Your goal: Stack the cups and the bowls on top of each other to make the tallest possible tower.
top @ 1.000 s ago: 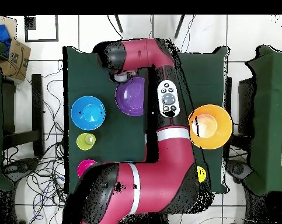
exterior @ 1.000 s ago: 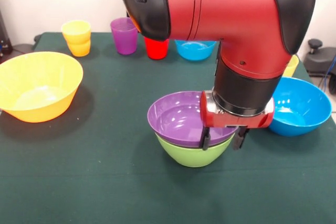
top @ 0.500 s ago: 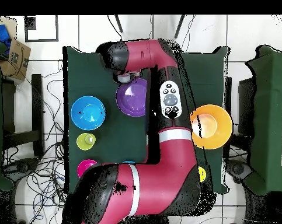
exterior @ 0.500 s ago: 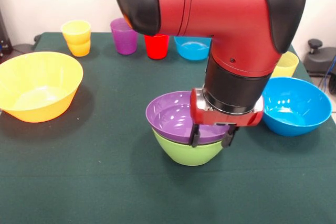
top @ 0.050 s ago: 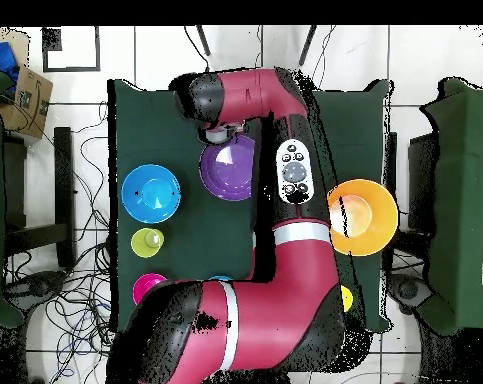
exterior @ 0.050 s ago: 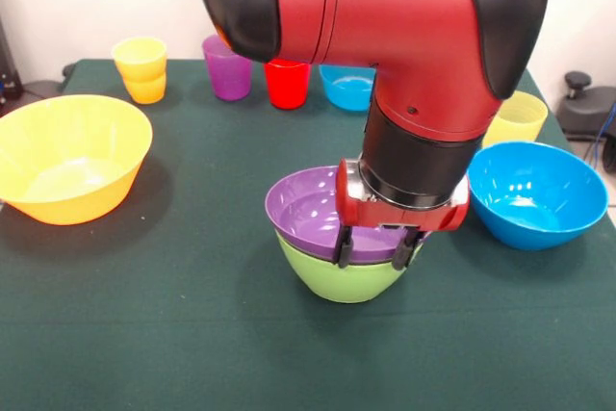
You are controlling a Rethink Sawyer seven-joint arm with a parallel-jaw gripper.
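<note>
Tower (exterior @ 0.050 s ago: 332,243): purple bowl (exterior @ 0.050 s ago: 308,218) nested in green bowl (exterior @ 0.050 s ago: 337,281), centre of the green surface (exterior @ 0.050 s ago: 192,334), slightly twd near side in front view. From overhead only the purple one (top @ 0.050 s ago: 228,168) shows.

Pincer (exterior @ 0.050 s ago: 377,248): at near-right rim of the purple bowl, fingers (exterior @ 0.050 s ago: 343,247) spread, one either side of a stretch of rim; contact w/ rim can't be told. Not pinching anything clearly. Red/black arm (exterior @ 0.050 s ago: 404,36) comes down over the bowls.

Blue bowl (exterior @ 0.050 s ago: 534,194): large, right of tower, apart from it.

Orange bowl (exterior @ 0.050 s ago: 67,156): widest, far left, well apart from tower.

Far row, left to right: orange-yellow cup (exterior @ 0.050 s ago: 141,69), looks like two stacked; purple cup (exterior @ 0.050 s ago: 227,66); red cup (exterior @ 0.050 s ago: 287,84); small blue bowl (exterior @ 0.050 s ago: 346,87), partly behind arm.

Pale yellow cup (exterior @ 0.050 s ago: 518,117): right side, beyond the blue bowl.

Red-pink bowl (top @ 0.050 s ago: 145,288): small, seen overhead only, next to arm base.
</note>
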